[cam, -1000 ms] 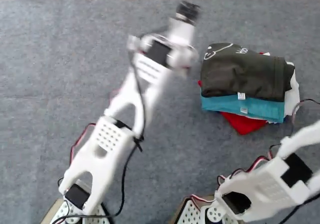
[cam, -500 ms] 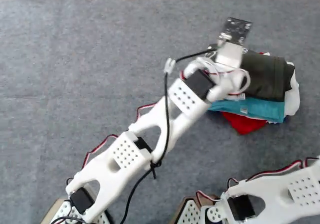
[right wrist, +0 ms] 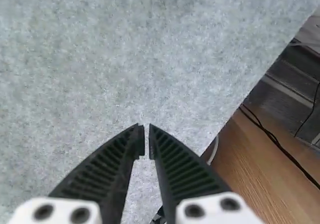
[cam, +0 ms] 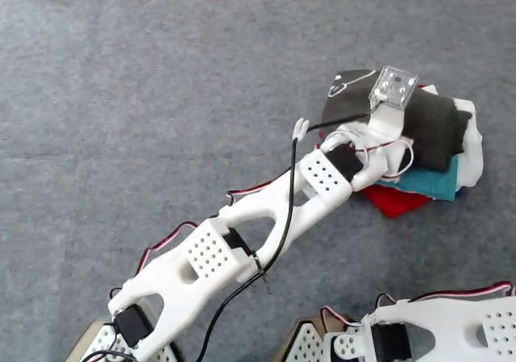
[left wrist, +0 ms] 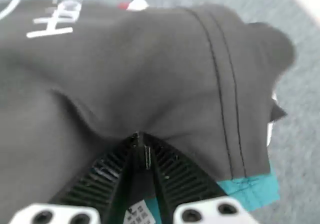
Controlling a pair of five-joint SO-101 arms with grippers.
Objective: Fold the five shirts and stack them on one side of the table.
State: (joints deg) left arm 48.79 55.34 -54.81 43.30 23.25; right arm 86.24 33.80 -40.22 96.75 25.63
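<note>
Since 1 s ago the left arm has swung across onto the shirt stack at the right of the table point(cam: 161, 96), bunching the top layer. Its left gripper point(left wrist: 141, 140) is shut and pressing into the dark shirt point(cam: 431, 124), which lies above the teal shirt point(cam: 427, 182) and red shirt point(cam: 395, 201). Over the table's edge, the right gripper point(right wrist: 144, 134) is closed on nothing.

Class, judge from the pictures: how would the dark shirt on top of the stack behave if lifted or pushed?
Probably floppy: the dark shirt puckers into creases where the left gripper presses it. Lifted, it would likely drape and unfold. Pushed, it may bunch or slide over the teal shirt beneath.
</note>
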